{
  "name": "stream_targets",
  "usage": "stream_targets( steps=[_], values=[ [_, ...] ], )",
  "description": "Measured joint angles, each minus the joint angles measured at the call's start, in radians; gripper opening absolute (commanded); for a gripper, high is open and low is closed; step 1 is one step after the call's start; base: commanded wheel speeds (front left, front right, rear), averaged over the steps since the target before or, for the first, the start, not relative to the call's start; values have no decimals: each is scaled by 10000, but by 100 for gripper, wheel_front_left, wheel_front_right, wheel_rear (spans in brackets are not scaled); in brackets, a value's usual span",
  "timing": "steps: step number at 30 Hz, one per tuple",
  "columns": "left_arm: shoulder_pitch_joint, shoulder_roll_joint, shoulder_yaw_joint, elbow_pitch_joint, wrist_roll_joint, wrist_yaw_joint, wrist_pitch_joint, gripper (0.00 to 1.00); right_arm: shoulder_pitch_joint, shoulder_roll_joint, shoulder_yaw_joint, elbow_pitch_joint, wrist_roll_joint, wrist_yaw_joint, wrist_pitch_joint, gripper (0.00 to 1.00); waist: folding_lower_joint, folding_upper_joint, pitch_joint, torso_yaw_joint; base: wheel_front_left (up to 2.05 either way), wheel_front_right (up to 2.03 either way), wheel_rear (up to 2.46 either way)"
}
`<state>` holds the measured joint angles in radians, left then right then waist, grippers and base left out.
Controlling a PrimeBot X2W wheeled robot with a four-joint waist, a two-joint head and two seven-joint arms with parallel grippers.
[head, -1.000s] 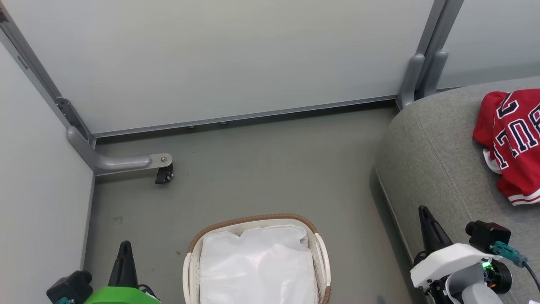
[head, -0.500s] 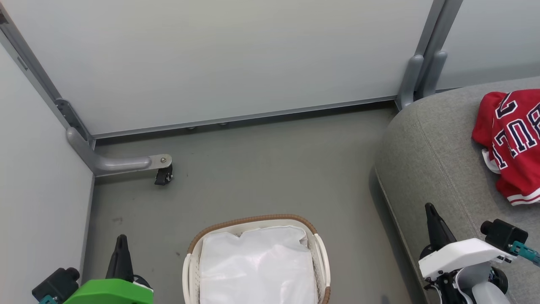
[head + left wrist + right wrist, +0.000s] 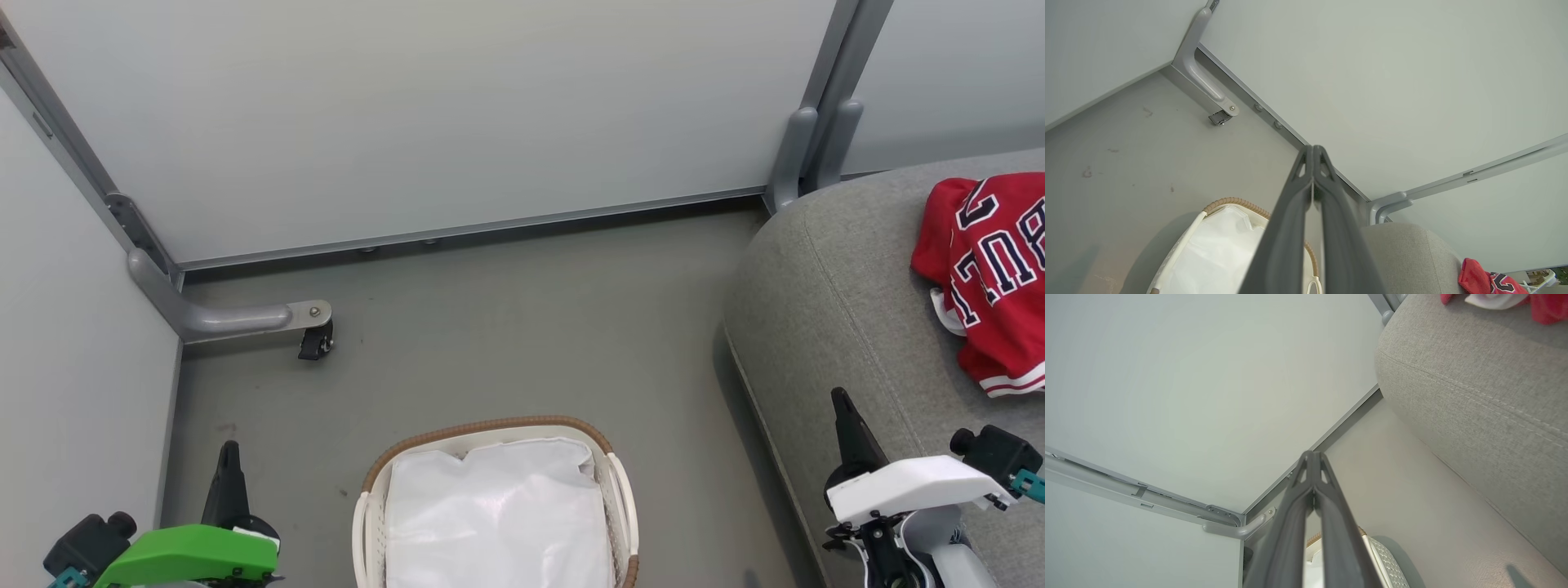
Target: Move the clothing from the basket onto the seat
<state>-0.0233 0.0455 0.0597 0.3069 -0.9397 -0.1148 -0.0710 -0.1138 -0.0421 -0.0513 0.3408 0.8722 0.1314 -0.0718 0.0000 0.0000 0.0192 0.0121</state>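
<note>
The basket [image 3: 488,425] sits on the grey floor [image 3: 506,327] at six o'clock in the head view, with its brown woven rim on top and the white liner [image 3: 498,514] spread inside. Over at three o'clock the clothing [image 3: 992,269], a red jersey, lies crumpled on the seat [image 3: 824,310], well apart from the basket. Its black letters edged in white face up, and the white-striped hem is toward the near side.

Down at seven o'clock is the left gripper [image 3: 228,447], green-shelled, fingers pressed together on nothing. It points toward twelve above the floor beside the basket. At five o'clock the right gripper [image 3: 839,396], white-shelled, is likewise pinched tight and empty. It hangs by the seat's rounded front edge, near the jersey and clear of it. Both wrist views show the dark fingertips meeting.
</note>
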Motion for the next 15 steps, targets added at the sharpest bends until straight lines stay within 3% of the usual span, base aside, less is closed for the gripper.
stream_targets(
  steps=[15],
  values=[
    [-162,0,105,-127,-1624,-38,437,0,1,-15,-144,-230,1793,0,454,0,0,0,-30,-23,0,0,0]
  ],
)
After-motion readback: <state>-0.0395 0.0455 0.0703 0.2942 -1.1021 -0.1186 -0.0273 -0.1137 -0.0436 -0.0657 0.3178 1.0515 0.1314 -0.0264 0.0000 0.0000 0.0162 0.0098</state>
